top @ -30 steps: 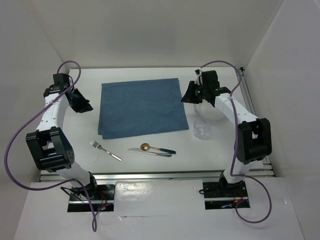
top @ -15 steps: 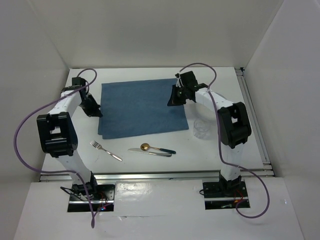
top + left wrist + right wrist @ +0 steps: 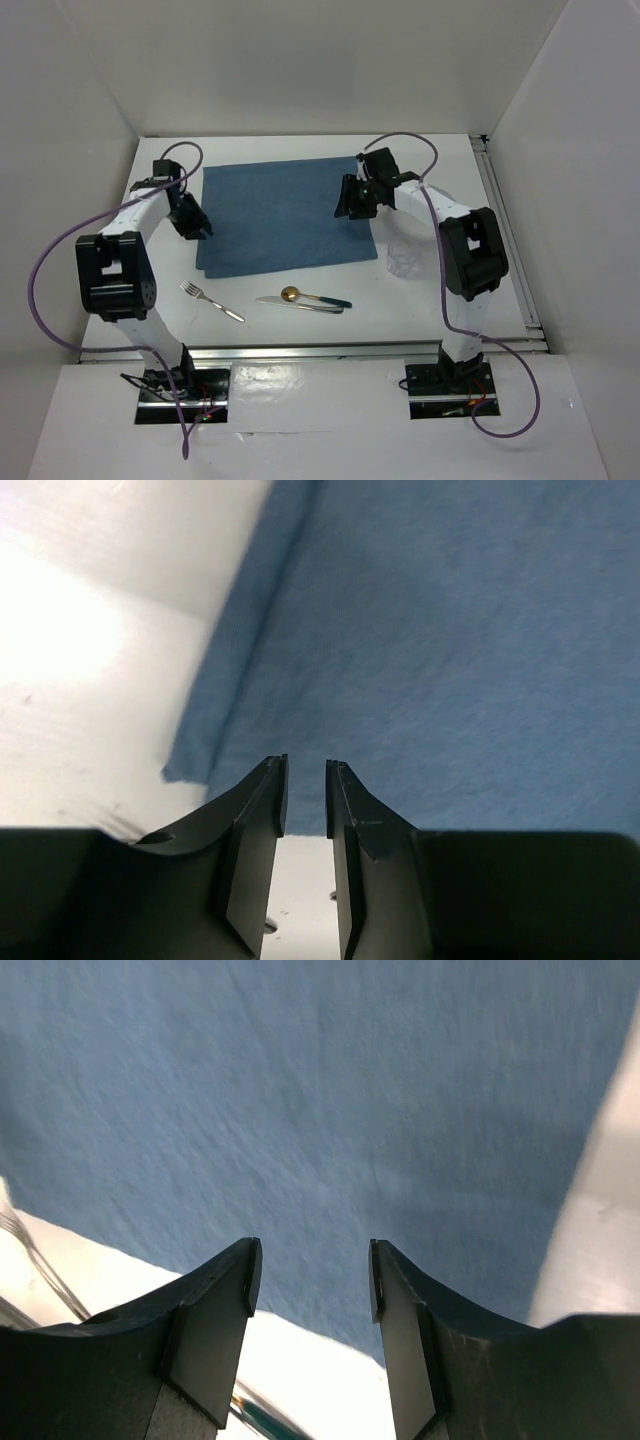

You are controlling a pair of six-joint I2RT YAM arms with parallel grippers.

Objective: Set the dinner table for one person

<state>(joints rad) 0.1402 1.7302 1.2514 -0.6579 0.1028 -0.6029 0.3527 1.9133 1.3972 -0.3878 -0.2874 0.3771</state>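
Desk (image 3: 350, 328) spreads beneath both of your end effectors, its long axis running left to right, with the metal rail (image 3: 310, 350) on the edge by the arm bases. Your left end effector (image 3: 306, 765) shows only a narrow slit between its fingers and holds nothing, above the left edge of the blue placemat (image 3: 285, 215). Your right end effector (image 3: 312, 1250) is half spread and empty, over the placemat's right edge. Bare desk lies outboard of the left one only. The fork (image 3: 212, 302), knife (image 3: 298, 306) and glass (image 3: 402, 258) sit behind them, toward the rail.

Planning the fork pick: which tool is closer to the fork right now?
Left. The left tool hangs at the placemat's left edge, just beyond the fork. The right tool is over the placemat's right edge, far off to the fork's right.
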